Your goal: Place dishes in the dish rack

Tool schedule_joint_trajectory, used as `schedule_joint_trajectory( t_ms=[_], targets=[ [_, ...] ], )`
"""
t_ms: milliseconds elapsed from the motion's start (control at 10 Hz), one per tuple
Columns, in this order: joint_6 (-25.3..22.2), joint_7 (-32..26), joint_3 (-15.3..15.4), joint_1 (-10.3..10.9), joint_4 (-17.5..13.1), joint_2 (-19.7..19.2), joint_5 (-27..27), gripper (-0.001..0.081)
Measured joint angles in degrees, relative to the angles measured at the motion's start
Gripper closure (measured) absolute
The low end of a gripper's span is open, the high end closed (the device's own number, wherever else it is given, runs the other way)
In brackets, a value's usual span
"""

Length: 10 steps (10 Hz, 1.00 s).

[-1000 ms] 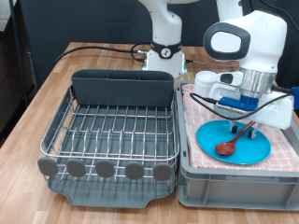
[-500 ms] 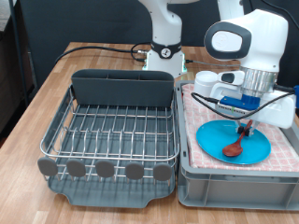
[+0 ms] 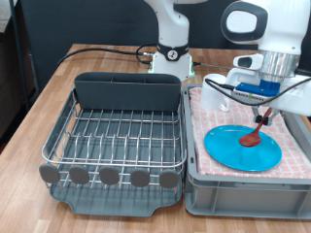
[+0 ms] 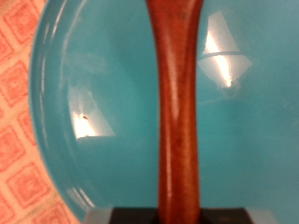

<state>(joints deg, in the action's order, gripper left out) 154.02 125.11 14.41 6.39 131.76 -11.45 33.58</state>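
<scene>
My gripper is shut on the handle of the brown wooden spoon, which hangs bowl-down just above the round light-blue plate. In the wrist view the spoon's handle runs straight away from the fingers, with the plate filling the picture behind it. The plate lies flat on the pink checked cloth inside the grey bin at the exterior view's right. The dish rack, a silver wire grid on a dark tray, stands at the left with nothing in it. The mug is in the bin, behind the plate.
The rack's dark cutlery holder sits along its far side and round grey discs line its near edge. The robot base and a black cable lie behind on the wooden table.
The gripper has risen with the spoon. The spoon, which lay on the plate a second ago, now hangs above it, and the arm stands higher in the view.
</scene>
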Motion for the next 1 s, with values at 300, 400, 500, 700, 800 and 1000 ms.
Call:
schedule_joint_trajectory(
  t_ms=[300,400,500,700,800,1000],
  targets=[
    [-4.94,-11.59,1.59,-1.20,1.85,6.28,-15.34,0.0720],
    [-6.57,-13.90,1.52,-1.27,2.68,8.51,-19.46,0.0720],
    [-8.13,-15.08,1.33,-1.27,3.60,10.72,-22.70,0.0720],
    [-10.43,-15.36,0.73,-1.26,5.81,15.08,-27.19,0.0720],
    [-11.02,-15.24,0.42,-1.26,7.05,17.27,-28.82,0.0720],
    [-11.33,-15.16,0.30,-1.22,8.78,19.47,-29.90,0.0720]
  ],
)
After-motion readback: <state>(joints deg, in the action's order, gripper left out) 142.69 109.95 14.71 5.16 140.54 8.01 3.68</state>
